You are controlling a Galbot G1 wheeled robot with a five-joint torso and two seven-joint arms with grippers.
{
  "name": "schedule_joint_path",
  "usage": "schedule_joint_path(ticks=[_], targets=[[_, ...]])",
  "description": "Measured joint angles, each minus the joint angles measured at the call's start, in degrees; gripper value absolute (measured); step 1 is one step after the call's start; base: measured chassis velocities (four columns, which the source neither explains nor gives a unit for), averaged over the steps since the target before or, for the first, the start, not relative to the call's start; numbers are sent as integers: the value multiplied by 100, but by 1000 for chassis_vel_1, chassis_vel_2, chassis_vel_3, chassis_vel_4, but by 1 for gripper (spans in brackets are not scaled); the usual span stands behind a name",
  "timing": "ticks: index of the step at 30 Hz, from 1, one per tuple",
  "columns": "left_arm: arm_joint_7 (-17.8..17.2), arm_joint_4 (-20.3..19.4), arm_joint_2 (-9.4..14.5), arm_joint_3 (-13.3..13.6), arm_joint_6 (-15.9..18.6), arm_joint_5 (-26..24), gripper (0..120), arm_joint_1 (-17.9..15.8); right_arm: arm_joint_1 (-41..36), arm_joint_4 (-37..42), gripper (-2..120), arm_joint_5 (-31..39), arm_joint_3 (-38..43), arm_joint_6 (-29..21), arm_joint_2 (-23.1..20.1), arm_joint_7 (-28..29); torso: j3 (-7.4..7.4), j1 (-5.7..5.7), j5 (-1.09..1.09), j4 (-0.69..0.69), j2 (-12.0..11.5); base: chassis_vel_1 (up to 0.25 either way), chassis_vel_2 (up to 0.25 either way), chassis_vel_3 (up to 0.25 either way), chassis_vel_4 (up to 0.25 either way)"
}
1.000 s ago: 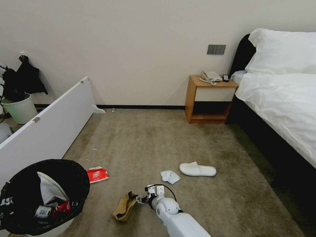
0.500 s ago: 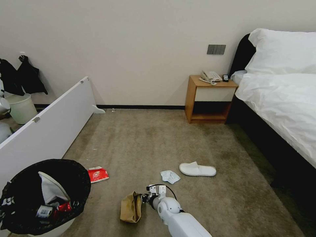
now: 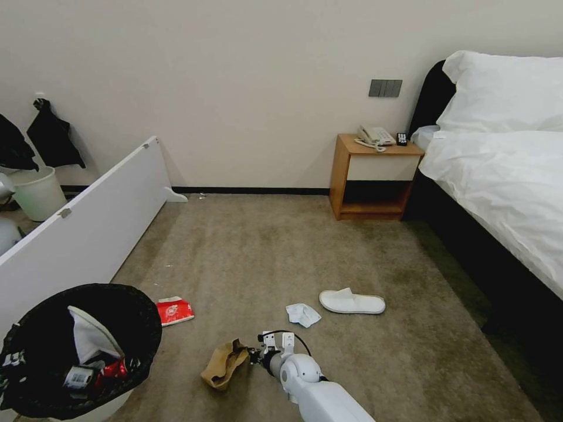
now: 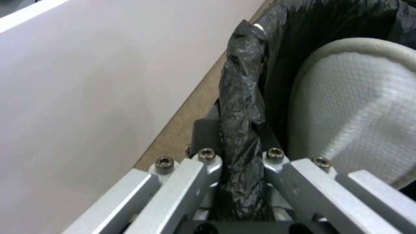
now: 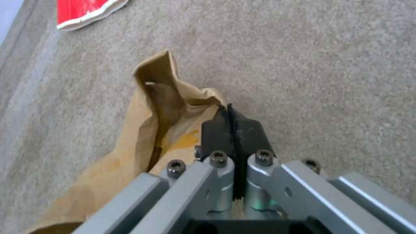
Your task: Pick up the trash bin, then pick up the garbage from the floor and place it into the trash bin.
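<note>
Your bin (image 3: 82,351) sits at near left, its lined rim pinched by the left gripper (image 4: 240,156). The right gripper (image 3: 253,355), fingers pressed together on the paper bag (image 3: 221,364), is to the right of the bin. The bag's long axis hangs down-left, toward the bin.

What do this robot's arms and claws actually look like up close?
The right arm is smooth glossy white with a rounded joint and a thin black cable looping over the wrist. Each claw, the right claw and the left claw, has silver metal bars with dark hex screws; the right fingertips are black pads.
</note>
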Motion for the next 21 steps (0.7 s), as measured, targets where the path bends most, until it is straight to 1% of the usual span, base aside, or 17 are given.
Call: schedule_joint_path(ticks=[7, 12, 14, 15, 16, 17, 19, 21], targets=[[0, 1, -3, 6, 0, -1, 4, -11, 1, 15, 0, -14, -3, 9, 0, -53, 0, 0, 0, 0, 0, 0, 0, 0, 0], [-3, 2, 2, 14, 0, -1, 4, -25, -90, 207, 0, -101, -68, 16, -1, -61, 0, 0, 0, 0, 0, 0, 0, 0, 0], [-6, 4, 7, 22, 0, -1, 4, -34, -205, 515, 0, -158, -212, 18, 0, -46, 0, 0, 0, 1, 0, 0, 0, 0, 0], [-6, 4, 7, 22, 0, -1, 4, -34, -205, 515, 0, -158, -212, 18, 0, -46, 0, 0, 0, 1, 0, 0, 0, 0, 0], [-6, 5, 7, 34, 0, -1, 4, -36, -259, 760, 0, -204, -287, 24, 0, -11, 0, 0, 0, 0, 0, 0, 0, 0, 0], [-6, 5, 7, 34, 0, -1, 4, -36, -259, 760, 0, -204, -287, 24, 0, -11, 0, 0, 0, 0, 0, 0, 0, 0, 0], [-7, 0, 3, 86, 0, 6, 4, -13, -269, 1097, 0, -189, -348, 5, -1, 62, 0, 0, 0, 0, 0, 0, 0, 0, 0], [-7, -6, 3, 110, 0, 8, 4, -9, -276, 1221, 0, -179, -371, -7, 0, 88, 0, 0, 0, 0, 0, 0, 0, 0, 0]])
